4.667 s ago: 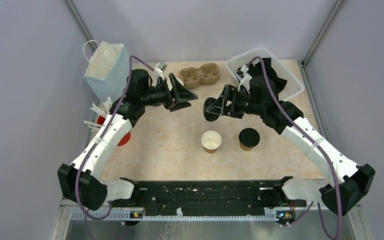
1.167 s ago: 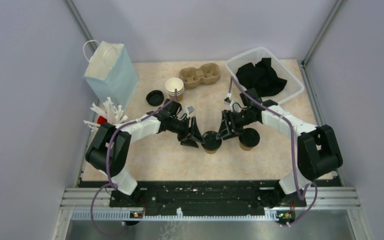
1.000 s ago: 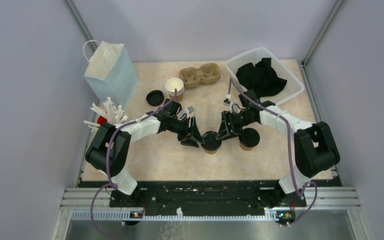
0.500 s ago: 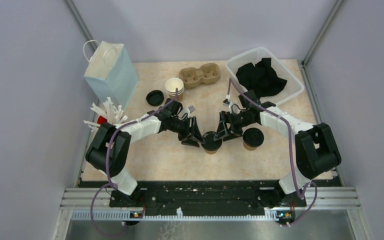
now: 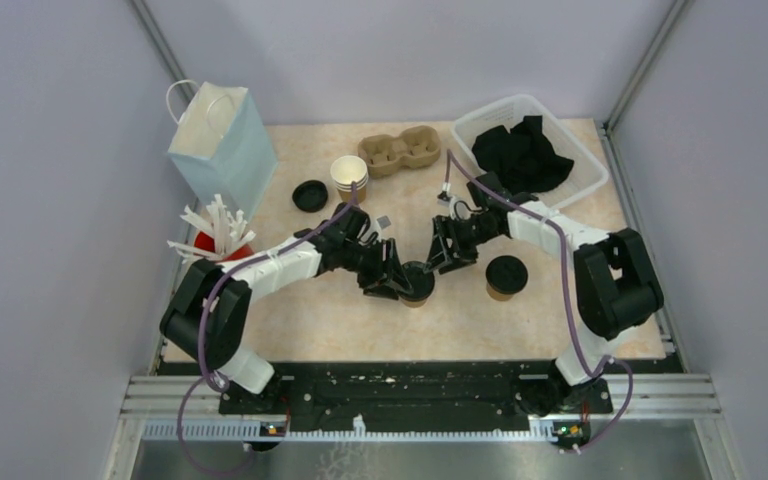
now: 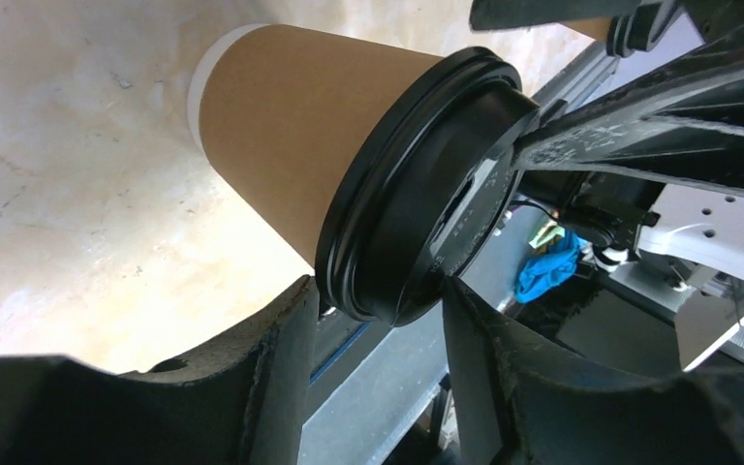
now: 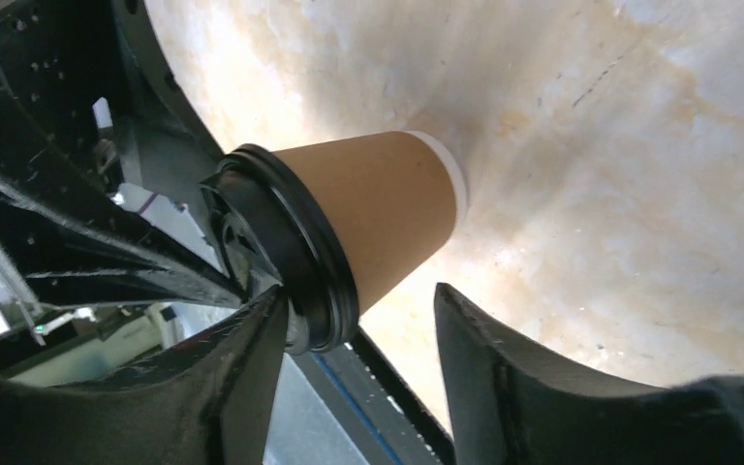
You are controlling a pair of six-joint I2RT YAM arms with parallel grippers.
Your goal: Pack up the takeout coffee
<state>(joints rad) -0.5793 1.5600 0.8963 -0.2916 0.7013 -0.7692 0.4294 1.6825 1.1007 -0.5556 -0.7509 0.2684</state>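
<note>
A beige table (image 5: 340, 325) fills the booth. A pale paper bag (image 5: 215, 140) stands at its back left and a clear bin (image 5: 592, 178) of black cloth (image 5: 520, 152) at its back right, with a cardboard carrier (image 5: 400, 150) lying between them. Both arms reach to the middle, where a brown cup (image 5: 417, 283) with a black lid stands upright. The left gripper (image 6: 378, 286) is half open and opening at that lid's rim, as far as I can make out. The right gripper (image 7: 358, 293) straddles the same cup loosely, with one finger against the lid and a gap at the other. A second lidded cup (image 5: 506, 275) stands apart to the right. An open cup (image 5: 349, 172) and a loose lid (image 5: 310, 195) sit near the carrier.
</note>
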